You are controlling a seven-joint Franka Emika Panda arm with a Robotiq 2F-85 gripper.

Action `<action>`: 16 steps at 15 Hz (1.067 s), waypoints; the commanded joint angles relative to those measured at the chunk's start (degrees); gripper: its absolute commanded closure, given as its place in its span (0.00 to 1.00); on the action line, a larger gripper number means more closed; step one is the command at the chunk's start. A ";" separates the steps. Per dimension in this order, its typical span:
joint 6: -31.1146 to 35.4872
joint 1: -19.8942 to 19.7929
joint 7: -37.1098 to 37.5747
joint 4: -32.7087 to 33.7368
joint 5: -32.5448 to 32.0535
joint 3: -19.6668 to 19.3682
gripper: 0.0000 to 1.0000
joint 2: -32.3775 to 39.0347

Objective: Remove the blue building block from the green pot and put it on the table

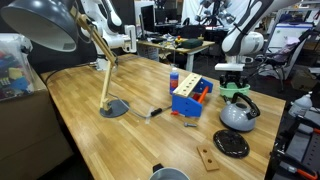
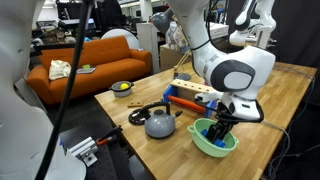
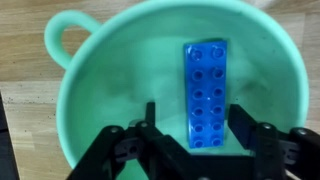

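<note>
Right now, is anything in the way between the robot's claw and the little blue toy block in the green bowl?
Nothing visible. In the wrist view the small blue studded block lies uncovered in the round green pot, and the gripper hangs over it, jaws open on either side of its near end.

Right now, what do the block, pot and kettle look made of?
Block: likely moulded plastic, blue with a slight gloss, studded top.
Pot: probably plastic, smooth uniform green with a soft sheen; could be silicone.
Kettle: looks like metal, grey with bright reflections, black handle.
</note>
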 commanded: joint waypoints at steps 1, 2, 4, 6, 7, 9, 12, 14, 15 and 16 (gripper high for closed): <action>-0.68 -0.08 0.09 1.39 2.17 -0.33 0.55 1.47; -0.71 -0.11 0.08 1.52 2.43 -0.37 0.62 1.47; -0.61 -0.02 0.21 1.48 2.82 -0.49 0.76 1.44; -0.46 0.00 0.25 1.45 2.94 -0.69 0.89 1.42; -0.37 -0.01 0.25 1.33 3.03 -0.78 0.90 1.31; -0.06 0.03 0.27 1.04 3.10 -0.95 0.90 1.03; 0.86 -0.31 -0.47 -0.23 3.77 -0.79 0.90 -0.84; 2.03 -0.45 -1.18 -1.70 4.00 -0.90 0.90 -3.07; 2.71 -0.53 -1.61 -2.67 4.06 -0.95 0.90 -4.66; 3.18 -0.46 -1.83 -3.55 3.85 -1.12 0.90 -6.28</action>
